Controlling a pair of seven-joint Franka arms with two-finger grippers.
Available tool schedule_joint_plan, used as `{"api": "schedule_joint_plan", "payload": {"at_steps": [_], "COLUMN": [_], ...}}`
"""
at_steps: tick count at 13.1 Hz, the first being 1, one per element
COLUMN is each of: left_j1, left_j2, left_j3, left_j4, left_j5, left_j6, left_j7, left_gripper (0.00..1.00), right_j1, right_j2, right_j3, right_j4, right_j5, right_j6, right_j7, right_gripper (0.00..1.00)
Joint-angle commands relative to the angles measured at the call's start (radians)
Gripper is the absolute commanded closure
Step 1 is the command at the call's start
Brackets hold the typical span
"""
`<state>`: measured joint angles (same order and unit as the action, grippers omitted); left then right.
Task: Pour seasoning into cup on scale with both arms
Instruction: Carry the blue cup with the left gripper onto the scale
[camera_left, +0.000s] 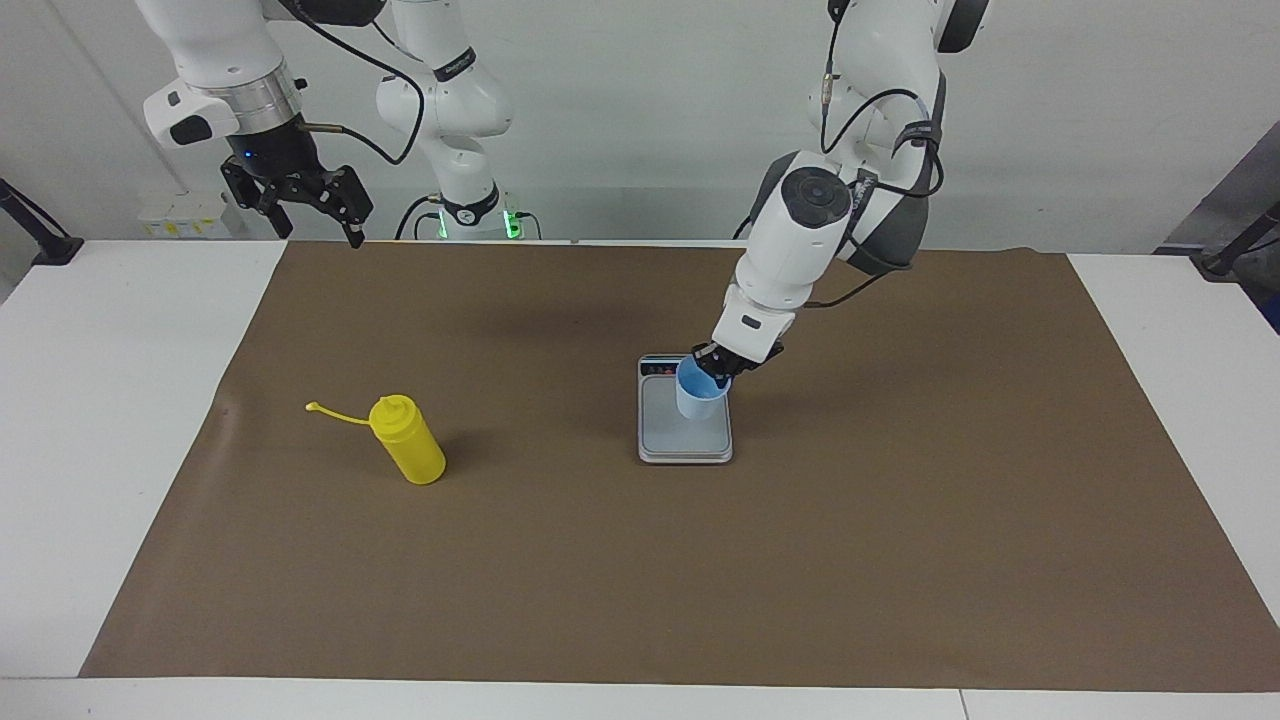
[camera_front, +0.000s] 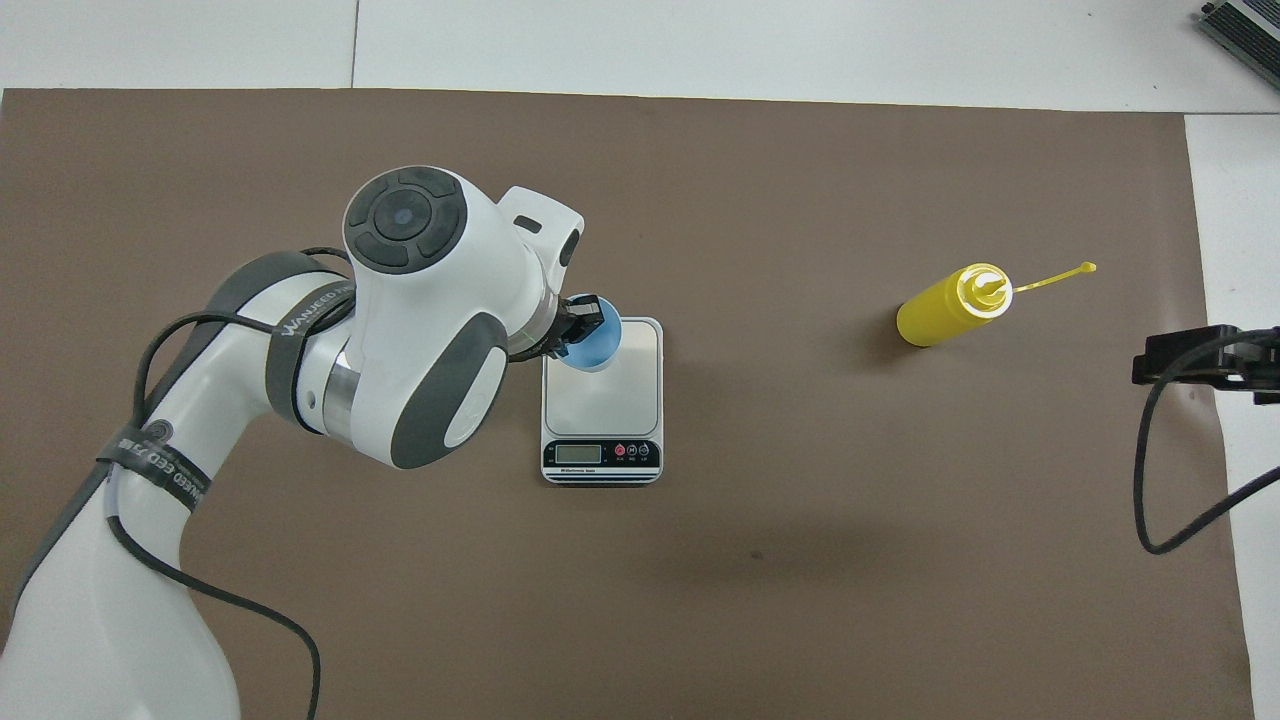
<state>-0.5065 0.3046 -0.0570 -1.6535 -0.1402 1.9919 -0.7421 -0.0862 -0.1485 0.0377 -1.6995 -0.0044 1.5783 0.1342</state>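
now left jaws grip the cup rim over the scale; right jaws wide.

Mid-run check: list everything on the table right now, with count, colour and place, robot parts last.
Mat: one, brown, covering the table.
Scale: one, silver-grey, mid-mat.
Cup: one, pale blue, held over the scale.
Seasoning bottle: one, yellow, standing toward the right arm's end, cap strap hanging loose.
Left claw: black, shut on the cup's rim.
Right claw: black, open, waiting raised over the mat's edge by its base.
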Motion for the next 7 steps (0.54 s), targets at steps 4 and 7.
{"api": "schedule_joint_plan", "payload": {"at_steps": [4,7], "left_j1": [-0.041,-0.034], "left_j2": [-0.018,-0.019], "left_j3": [0.019,0.019], "left_j4": [-0.117,-0.127], "left_j5": [0.027,0.027], "left_j6": [0.09,0.096], "left_j7": [-0.017,-0.016], "left_gripper": [1.0,1.0], "right_j1": [-0.007,-0.01], "right_j2": [-0.025,-0.025], "right_j3": [0.002,0.002], "right_j4": [-0.034,-0.034], "right_j5": [0.017,0.017], "right_j6": [0.022,0.032], "right_j7": [-0.019,-0.021], "right_gripper": [0.0,0.0]}}
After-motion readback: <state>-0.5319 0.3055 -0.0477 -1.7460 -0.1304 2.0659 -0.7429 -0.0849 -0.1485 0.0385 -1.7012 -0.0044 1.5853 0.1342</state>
